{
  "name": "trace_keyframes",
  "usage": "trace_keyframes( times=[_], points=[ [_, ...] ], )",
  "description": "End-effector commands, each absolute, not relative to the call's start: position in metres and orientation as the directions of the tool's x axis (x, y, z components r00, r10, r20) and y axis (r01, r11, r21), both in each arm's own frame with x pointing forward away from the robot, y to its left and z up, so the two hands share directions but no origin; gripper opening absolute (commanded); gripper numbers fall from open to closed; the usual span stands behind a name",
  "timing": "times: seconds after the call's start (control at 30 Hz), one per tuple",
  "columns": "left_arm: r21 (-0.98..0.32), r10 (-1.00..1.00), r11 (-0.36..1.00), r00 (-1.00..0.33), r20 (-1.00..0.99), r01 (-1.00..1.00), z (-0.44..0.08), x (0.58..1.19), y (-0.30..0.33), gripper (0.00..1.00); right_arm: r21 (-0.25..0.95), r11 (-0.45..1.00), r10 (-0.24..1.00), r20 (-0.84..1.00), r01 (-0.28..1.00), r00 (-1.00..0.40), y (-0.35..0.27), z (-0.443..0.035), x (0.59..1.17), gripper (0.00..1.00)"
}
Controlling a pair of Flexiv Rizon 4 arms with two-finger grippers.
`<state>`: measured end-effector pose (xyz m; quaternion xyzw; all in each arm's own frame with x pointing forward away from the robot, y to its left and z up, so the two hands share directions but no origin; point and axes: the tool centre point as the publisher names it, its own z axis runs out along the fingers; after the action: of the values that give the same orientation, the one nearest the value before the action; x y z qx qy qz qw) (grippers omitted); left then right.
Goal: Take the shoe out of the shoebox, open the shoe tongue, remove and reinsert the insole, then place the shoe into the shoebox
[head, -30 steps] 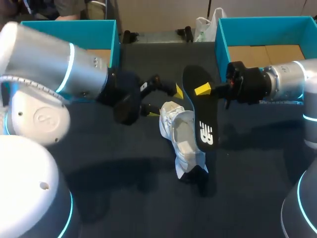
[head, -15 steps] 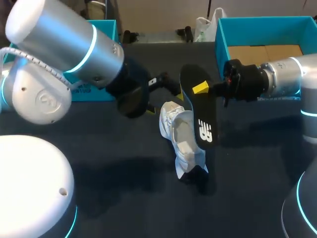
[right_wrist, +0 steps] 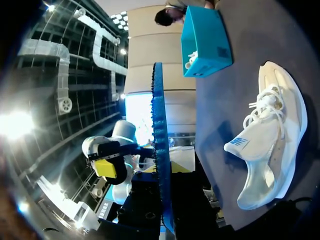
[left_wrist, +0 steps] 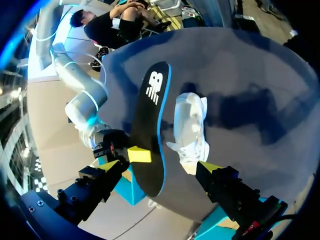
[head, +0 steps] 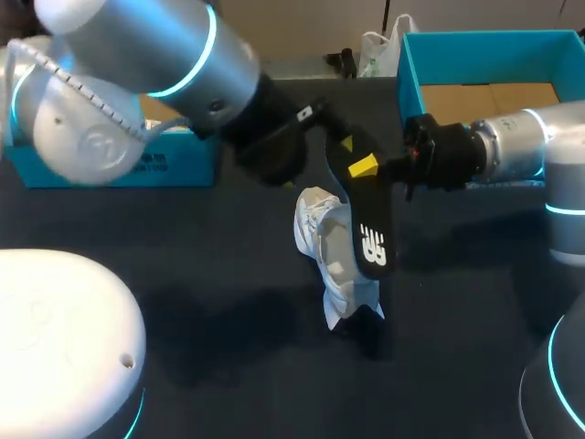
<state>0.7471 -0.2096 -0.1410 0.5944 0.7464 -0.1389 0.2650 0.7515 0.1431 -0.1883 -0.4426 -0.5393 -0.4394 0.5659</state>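
Fingers of the right gripper (head: 363, 167) are pinched on a black insole (head: 370, 229) near one end, holding it roughly flat above the table (head: 183, 274). Just beneath the insole lies the white sneaker (head: 335, 267). Opposite, the left gripper (left_wrist: 161, 169) is spread wide, with the insole's end between its fingers ungripped. An open teal shoebox (head: 484, 41) sits beyond the right arm.

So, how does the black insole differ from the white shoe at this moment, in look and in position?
Colour: the insole is black with a blue edge; the shoe is white. Shape: the insole is a thin flat sheet; the shoe is bulky. Position: the insole is gripped by the right gripper; the shoe stands free on its sole on the table. Both are outside the teal boxes.
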Motion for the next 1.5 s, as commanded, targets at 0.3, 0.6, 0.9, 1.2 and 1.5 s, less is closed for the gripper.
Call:
trace_keyframes(
  times=[0.3, 0.6, 0.9, 1.2, 1.5],
  points=[
    [0.081, 0.953, 0.296, -0.289, -0.091, 0.952, -0.136, 0.776, -0.235, 1.00, -0.029, 0.235, -0.030, 0.999, 0.972, 0.037, 0.150, -0.194, 0.751, 0.00],
    [0.095, 0.937, 0.332, -0.340, 0.082, 0.938, -0.141, 0.795, -0.249, 1.00, -0.040, 0.244, -0.020, 0.999, 0.969, 0.046, 0.154, -0.195, 0.753, 0.00],
    [0.125, 0.936, 0.324, -0.337, 0.103, 0.938, -0.142, 0.798, -0.251, 1.00, -0.052, 0.259, -0.003, 0.999, 0.965, 0.054, 0.157, -0.196, 0.758, 0.00],
    [0.125, 0.936, 0.324, -0.337, 0.103, 0.938, -0.142, 0.798, -0.251, 1.00, -0.060, 0.276, 0.000, 0.998, 0.959, 0.062, 0.153, -0.192, 0.761, 0.00],
    [0.065, 0.931, 0.349, -0.354, 0.091, 0.935, -0.130, 0.799, -0.251, 1.00, -0.076, 0.294, 0.003, 0.997, 0.953, 0.078, 0.147, -0.195, 0.759, 0.00]
  ],
)
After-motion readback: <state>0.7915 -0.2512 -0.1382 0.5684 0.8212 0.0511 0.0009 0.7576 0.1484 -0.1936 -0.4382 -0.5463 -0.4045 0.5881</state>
